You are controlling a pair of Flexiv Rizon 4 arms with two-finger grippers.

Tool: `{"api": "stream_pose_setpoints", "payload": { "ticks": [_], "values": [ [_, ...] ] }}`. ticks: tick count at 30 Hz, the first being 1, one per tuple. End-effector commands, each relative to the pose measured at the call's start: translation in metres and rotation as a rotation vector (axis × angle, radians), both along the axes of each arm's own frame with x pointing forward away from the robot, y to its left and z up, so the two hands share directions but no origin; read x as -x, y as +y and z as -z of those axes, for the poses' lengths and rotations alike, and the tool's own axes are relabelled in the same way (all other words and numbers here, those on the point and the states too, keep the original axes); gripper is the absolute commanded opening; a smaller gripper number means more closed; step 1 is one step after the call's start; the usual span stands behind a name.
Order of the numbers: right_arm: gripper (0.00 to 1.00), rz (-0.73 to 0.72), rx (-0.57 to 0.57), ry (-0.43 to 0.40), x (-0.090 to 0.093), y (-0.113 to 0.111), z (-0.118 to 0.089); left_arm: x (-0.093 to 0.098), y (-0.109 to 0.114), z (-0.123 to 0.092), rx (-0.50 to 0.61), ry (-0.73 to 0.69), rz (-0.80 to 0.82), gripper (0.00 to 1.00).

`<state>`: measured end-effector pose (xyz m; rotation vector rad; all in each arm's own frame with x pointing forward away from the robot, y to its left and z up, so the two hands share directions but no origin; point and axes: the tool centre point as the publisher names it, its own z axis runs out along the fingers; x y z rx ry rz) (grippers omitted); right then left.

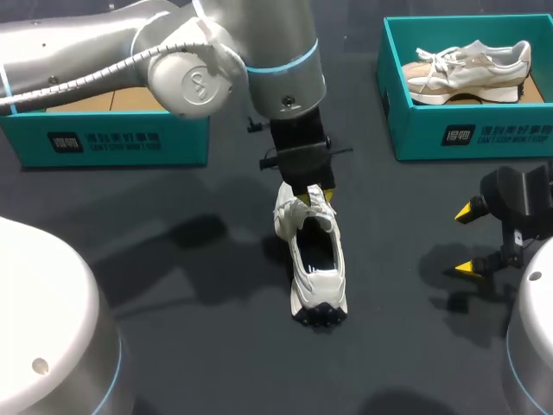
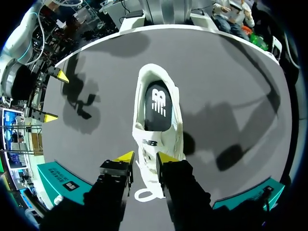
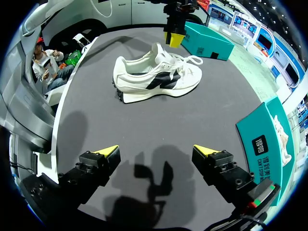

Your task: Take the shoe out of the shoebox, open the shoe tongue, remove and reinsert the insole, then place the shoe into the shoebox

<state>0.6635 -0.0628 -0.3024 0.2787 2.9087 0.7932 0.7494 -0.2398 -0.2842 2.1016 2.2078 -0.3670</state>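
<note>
My left pincer (image 2: 146,157) hung part shut above the tongue (image 2: 148,144) of the white shoe (image 1: 304,285) standing on the table (image 1: 173,285) (sole down); my right pincer (image 3: 155,149) hung released, well apart.

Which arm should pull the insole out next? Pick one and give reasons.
Right, most likely. The left gripper is part shut above the tongue. The right gripper is open, empty and faces the shoe's side, with the insole exposed.
</note>
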Motion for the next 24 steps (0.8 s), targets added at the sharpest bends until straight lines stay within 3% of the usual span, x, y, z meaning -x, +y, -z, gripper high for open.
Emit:
{"api": "stream_pose_setpoints", "payload": {
  "ticks": [1,9,18,24],
  "values": [
    [1.00,0.001,0.002,-0.002,0.002,0.000,0.000,0.017,0.006,0.014,0.011,0.002,0.013,0.26],
    [1.00,0.001,0.002,-0.002,0.002,0.000,0.000,0.042,0.022,0.033,0.007,0.041,0.021,0.26],
    [1.00,0.001,0.002,-0.002,0.002,0.000,0.000,0.032,0.015,0.009,0.045,-0.021,0.008,0.26],
    [1.00,0.001,0.002,-0.002,0.002,0.000,0.000,0.033,-0.002,0.036,0.015,-0.001,0.006,0.25]
  ]
}}
